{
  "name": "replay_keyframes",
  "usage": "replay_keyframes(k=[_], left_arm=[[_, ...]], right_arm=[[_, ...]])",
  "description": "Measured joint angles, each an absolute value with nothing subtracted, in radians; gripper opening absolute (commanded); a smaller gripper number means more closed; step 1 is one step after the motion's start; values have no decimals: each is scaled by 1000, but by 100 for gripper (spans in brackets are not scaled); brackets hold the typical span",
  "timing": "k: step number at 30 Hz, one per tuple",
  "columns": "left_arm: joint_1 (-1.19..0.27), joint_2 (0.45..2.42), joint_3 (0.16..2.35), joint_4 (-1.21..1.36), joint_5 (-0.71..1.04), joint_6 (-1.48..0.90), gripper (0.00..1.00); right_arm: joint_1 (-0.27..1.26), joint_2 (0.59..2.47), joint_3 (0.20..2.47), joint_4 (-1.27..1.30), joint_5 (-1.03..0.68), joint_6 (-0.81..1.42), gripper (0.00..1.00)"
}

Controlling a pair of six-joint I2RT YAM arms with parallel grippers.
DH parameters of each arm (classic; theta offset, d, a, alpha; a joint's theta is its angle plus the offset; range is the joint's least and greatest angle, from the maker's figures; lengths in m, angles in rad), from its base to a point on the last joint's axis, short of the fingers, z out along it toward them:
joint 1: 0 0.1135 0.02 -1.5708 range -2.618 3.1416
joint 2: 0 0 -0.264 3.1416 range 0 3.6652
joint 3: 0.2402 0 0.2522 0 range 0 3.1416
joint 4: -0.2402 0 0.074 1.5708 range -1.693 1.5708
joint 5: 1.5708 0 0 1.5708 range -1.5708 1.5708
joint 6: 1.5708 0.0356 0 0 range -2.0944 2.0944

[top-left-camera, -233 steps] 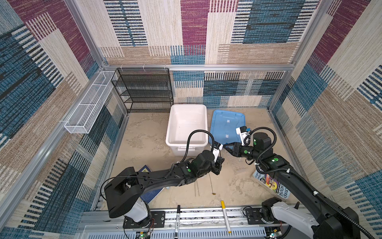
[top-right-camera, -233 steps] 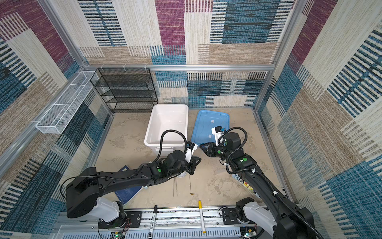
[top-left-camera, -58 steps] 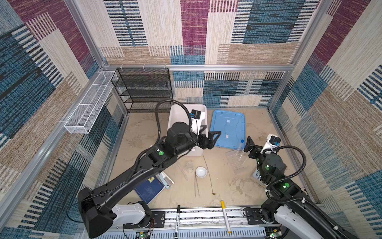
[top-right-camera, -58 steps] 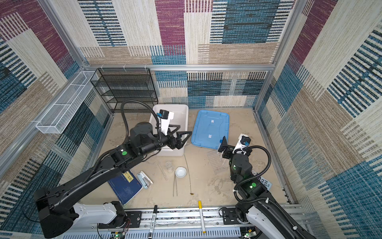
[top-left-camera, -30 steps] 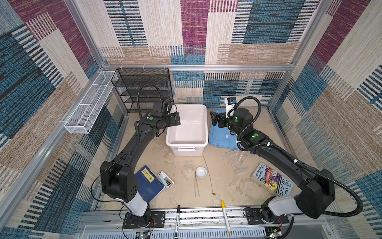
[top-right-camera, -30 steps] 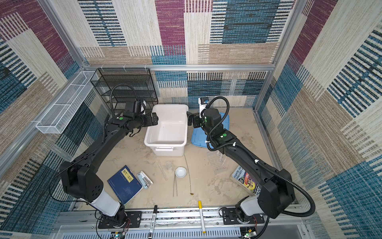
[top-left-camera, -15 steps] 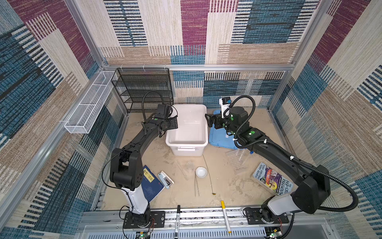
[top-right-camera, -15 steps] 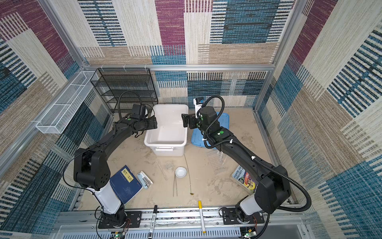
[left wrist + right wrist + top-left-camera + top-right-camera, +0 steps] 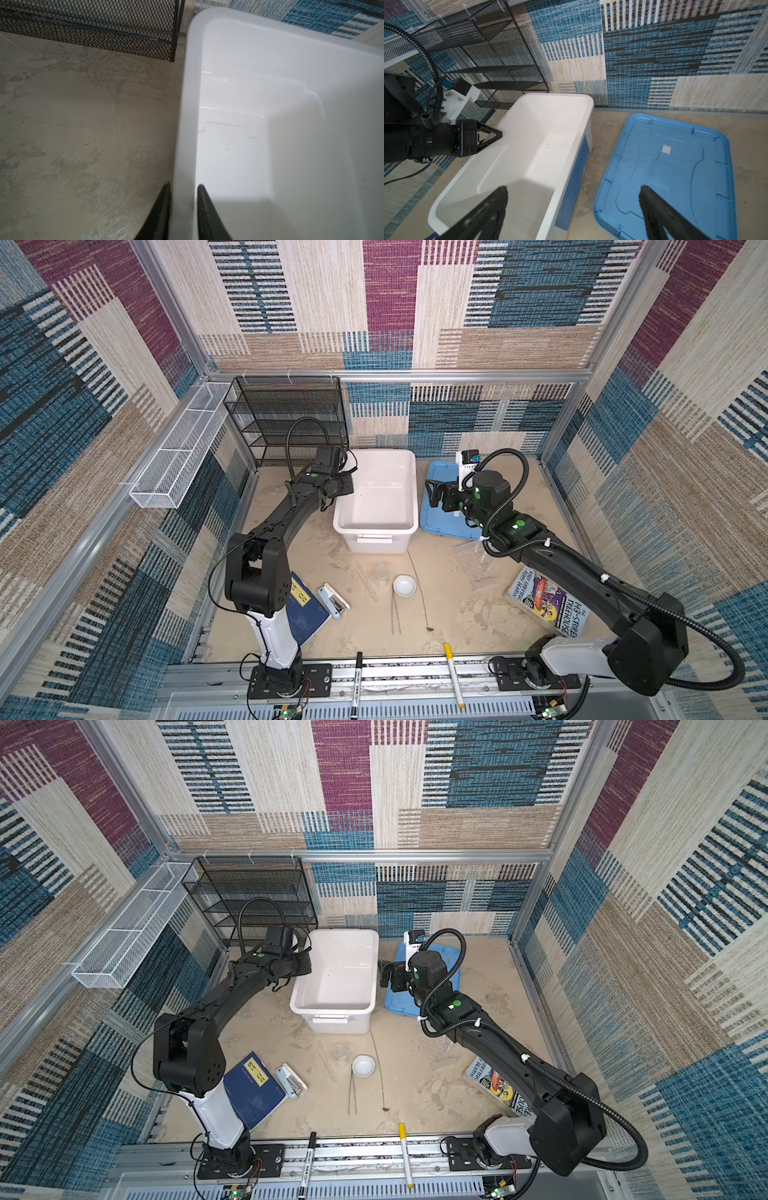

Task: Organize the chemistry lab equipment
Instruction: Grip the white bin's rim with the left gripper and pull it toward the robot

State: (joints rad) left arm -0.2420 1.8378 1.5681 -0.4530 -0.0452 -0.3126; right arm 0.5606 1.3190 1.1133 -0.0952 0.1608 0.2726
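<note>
A white bin [image 9: 376, 526] stands at the back middle with its blue lid [image 9: 446, 526] flat beside it. My left gripper [image 9: 184, 187] is closing on the bin's left rim, one finger outside and one inside; in a top view the left gripper [image 9: 347, 489] shows there too. My right gripper [image 9: 572, 187] is open and is held up just right of the bin, also shown in a top view [image 9: 382, 973]. In front of the bin lie a small white dish [image 9: 404, 585], a glass beaker [image 9: 381, 572], a glass rod [image 9: 365, 583], metal tweezers [image 9: 395, 614], a long thin spoon [image 9: 419, 593] and a clear rack [image 9: 471, 553].
A black mesh shelf [image 9: 286, 418] stands at the back left, with a white wire basket [image 9: 183, 448] on the left wall. A blue book [image 9: 307, 610] and a pale stapler [image 9: 333, 600] lie front left, a colourful book [image 9: 548, 601] front right. Two markers [image 9: 357, 676] [image 9: 453, 672] lie on the front rail.
The left gripper is now closing on the bin's left rim. The right gripper has risen and opened.
</note>
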Motion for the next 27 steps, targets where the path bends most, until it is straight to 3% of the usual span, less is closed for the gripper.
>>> replay_keyframes(k=[4,12,14,27], left_arm=[[-242,1838,1576,-453,-42,-319,16],[-242,1826,1581,-460,-20,-334,14],[-242,1826,1581,-461,-21,-335,8],[-238,1735,1543,-460,-58,-405,0]], right_arm=[[560,1303,1095,-80,184,287,100],[560,1277,1046,-57,195,295,100],[560,1277,1040,-52,198,295,99],[560,1283,1033,-16,202,294,100]])
